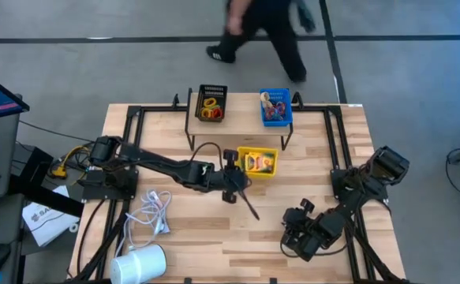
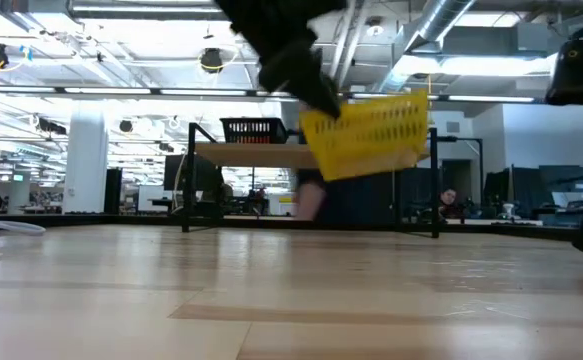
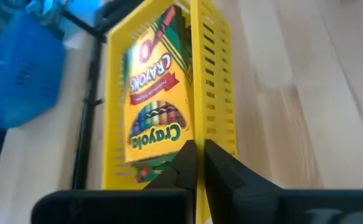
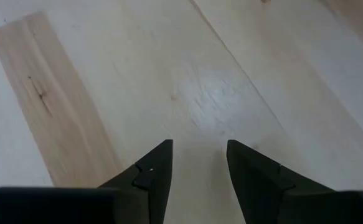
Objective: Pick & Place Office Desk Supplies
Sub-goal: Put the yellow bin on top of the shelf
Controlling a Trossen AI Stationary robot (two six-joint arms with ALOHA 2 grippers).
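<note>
My left gripper [image 1: 236, 167] reaches over the table's middle and is shut on the yellow bin [image 1: 271, 171]. In the low view the yellow bin [image 2: 371, 135] hangs tilted above the tabletop. A yellow-and-green crayon box [image 3: 153, 93] stands inside it. The black bin [image 1: 211, 89] with coloured rubber-band rings [image 1: 210, 106] and the blue bin [image 1: 276, 120] sit on a raised wooden shelf near the far edge. My right gripper [image 4: 198, 155] is open just above bare wood, near the table's near right corner [image 1: 297, 237]. My left gripper pinches the yellow bin's slotted side wall at its top rim [image 3: 198, 127], one finger [image 3: 182, 163] inside the bin beside the crayon box, the other [image 3: 221, 168] outside. The bin is lifted clear of the table and tilted [image 2: 371, 135].
A white coiled cable [image 1: 155, 209] and a white cylinder [image 1: 139, 264] lie near the table's left near corner. The shelf's dark frame [image 1: 190, 130] stands across the far half. A person [image 1: 261, 31] walks past beyond the far edge. Bare wood lies between the arms.
</note>
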